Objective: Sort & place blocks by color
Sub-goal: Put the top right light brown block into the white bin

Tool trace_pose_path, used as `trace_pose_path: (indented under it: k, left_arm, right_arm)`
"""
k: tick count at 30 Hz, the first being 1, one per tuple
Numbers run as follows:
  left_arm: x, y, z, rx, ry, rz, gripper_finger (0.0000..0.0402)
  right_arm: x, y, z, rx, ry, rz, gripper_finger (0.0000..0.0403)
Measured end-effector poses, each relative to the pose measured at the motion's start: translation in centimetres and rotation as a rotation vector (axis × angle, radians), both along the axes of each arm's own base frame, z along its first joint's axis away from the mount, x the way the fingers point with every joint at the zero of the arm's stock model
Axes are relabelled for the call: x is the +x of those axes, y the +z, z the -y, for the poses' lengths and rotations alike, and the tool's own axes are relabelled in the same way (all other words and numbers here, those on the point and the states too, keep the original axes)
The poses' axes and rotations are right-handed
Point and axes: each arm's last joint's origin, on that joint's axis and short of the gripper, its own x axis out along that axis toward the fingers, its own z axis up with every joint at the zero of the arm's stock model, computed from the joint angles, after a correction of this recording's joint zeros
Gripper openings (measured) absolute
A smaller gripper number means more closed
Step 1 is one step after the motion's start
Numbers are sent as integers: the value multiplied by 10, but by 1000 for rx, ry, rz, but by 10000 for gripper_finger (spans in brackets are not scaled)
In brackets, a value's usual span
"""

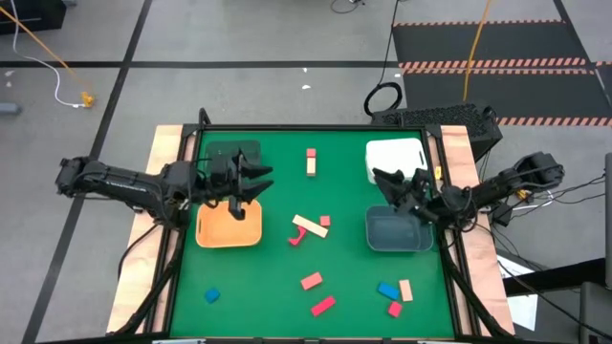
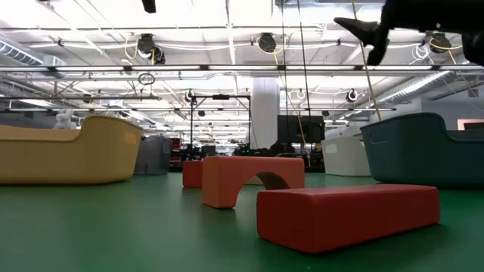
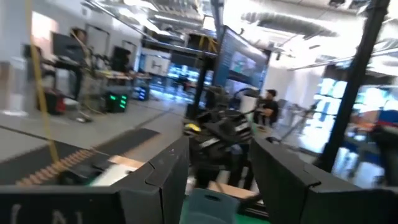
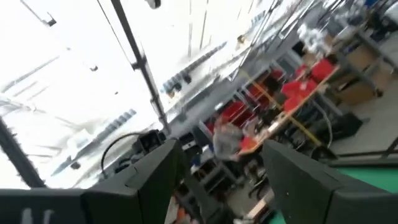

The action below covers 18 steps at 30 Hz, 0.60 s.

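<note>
Green felt is covering the table point(image 1: 287, 277), and you are looking at blocks scattered across its middle and near edge. Your left gripper point(image 1: 256, 182) is hanging above the far edge of the orange bin point(image 1: 229, 227), its fingers partly open and holding nothing. Just beyond it the dark green bin point(image 1: 234, 153) is sitting against the far left corner.

Your right gripper point(image 1: 384, 182) is hovering between the white bin point(image 1: 394, 158) and the grey-blue bin point(image 1: 397, 231), over the grey-blue bin's far rim, fingers also parted and empty. Both of those bins are crowding its reach on that side.

Between the two arms a tan bar point(image 1: 310, 226) is lying tilted, touching a red curved piece point(image 1: 297, 237), with a small pink cube point(image 1: 325, 222) just beside them. Farther back a tan-and-red pair point(image 1: 312, 161) is standing alone. Toward the near edge two red bars point(image 1: 317, 293) are lying close together. A blue cube point(image 1: 211, 296) is sitting well apart on the left, while a blue block point(image 1: 387, 290), a tan block point(image 1: 405, 290) and a red cube point(image 1: 395, 309) are clustering below the grey-blue bin.

From table level, the long red bar point(image 2: 348, 214) and the red arch point(image 2: 253, 180) are blocking the sight of whatever is lying behind them.
</note>
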Motion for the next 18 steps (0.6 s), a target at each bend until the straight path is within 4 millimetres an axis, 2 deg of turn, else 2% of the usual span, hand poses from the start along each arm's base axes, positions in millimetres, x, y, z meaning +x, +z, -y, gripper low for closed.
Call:
trace_pose_path:
  k: [4, 9, 15, 18]
  left_arm:
    - [0, 0, -13, 43, 71, -6, 173]
    - [0, 0, -29, 62, 151, -13, 173]
    - [-2, 0, -48, 53, 238, -15, 173]
    - [-4, 0, -57, 35, 274, -13, 173]
  right_arm:
    - [16, 18, 8, -55, -86, -56, 228]
    - [39, 35, 22, -86, -168, -239, 228]
    - [62, 50, 44, 61, -213, -441, 228]
    - [70, 51, 52, 141, -234, -463, 228]
